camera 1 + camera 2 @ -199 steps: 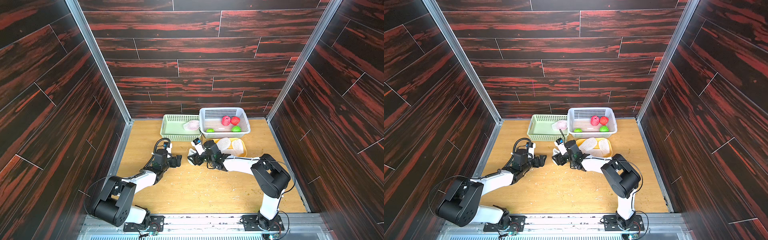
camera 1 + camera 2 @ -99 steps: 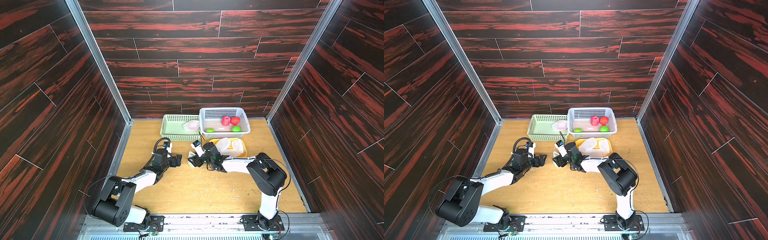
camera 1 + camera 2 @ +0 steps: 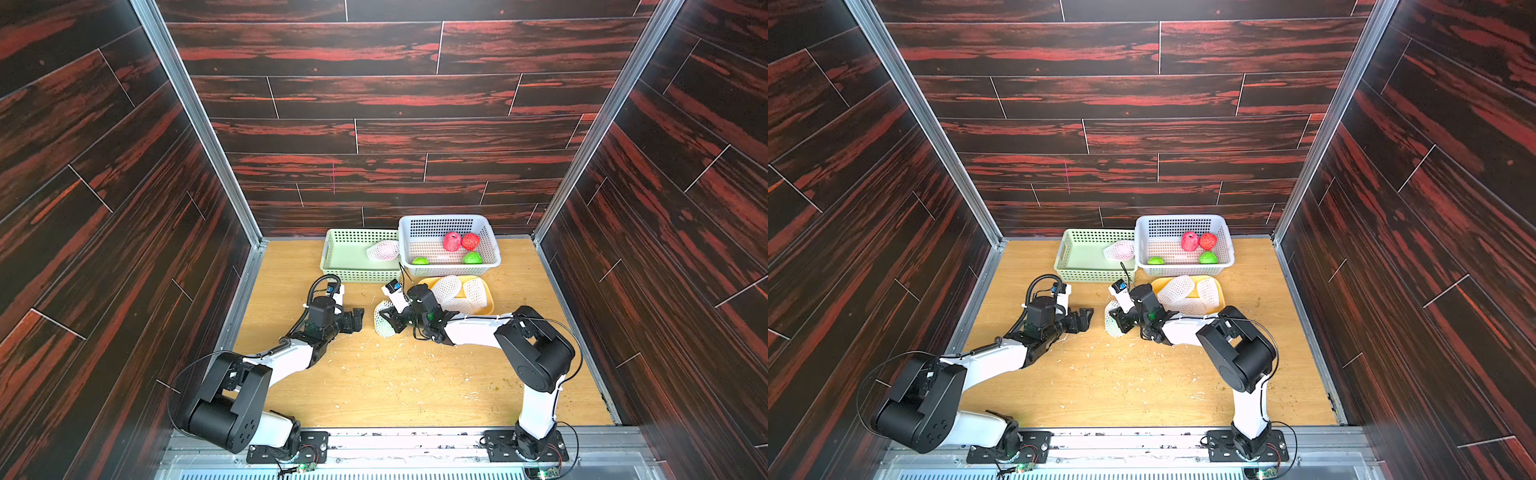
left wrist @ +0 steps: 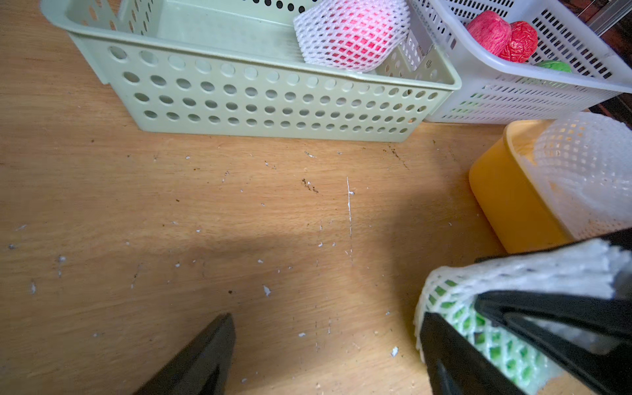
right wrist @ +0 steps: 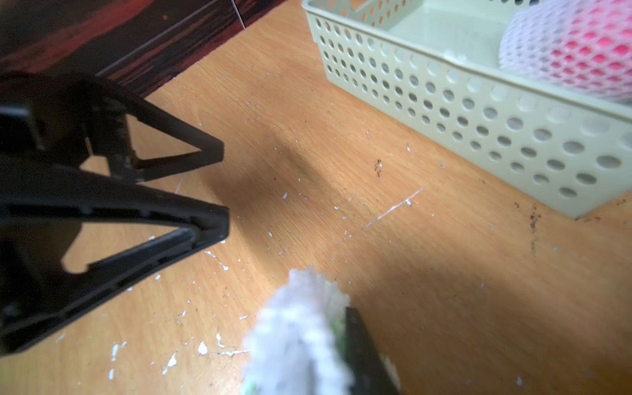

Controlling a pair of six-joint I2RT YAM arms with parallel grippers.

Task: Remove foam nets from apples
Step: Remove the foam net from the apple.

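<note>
The right jaws are clamped on the bunched end of the foam net (image 4: 533, 273), the green apple (image 4: 475, 328) inside it resting on the counter (image 4: 273, 222) just past their tips. The left jaws stand wide apart and empty, just short of the apple. They should, I judge, close on the fruit's body so the pull strips mesh instead of dragging it. Beyond, the yellow tray (image 4: 506, 205) holds shed nets (image 4: 588, 164).

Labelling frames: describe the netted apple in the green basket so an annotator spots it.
By the back wall, find the pale green basket beside the white basket. The netted apple lies alone at its end nearest that one, pink through white mesh; the neighbouring apples are bare.
</note>
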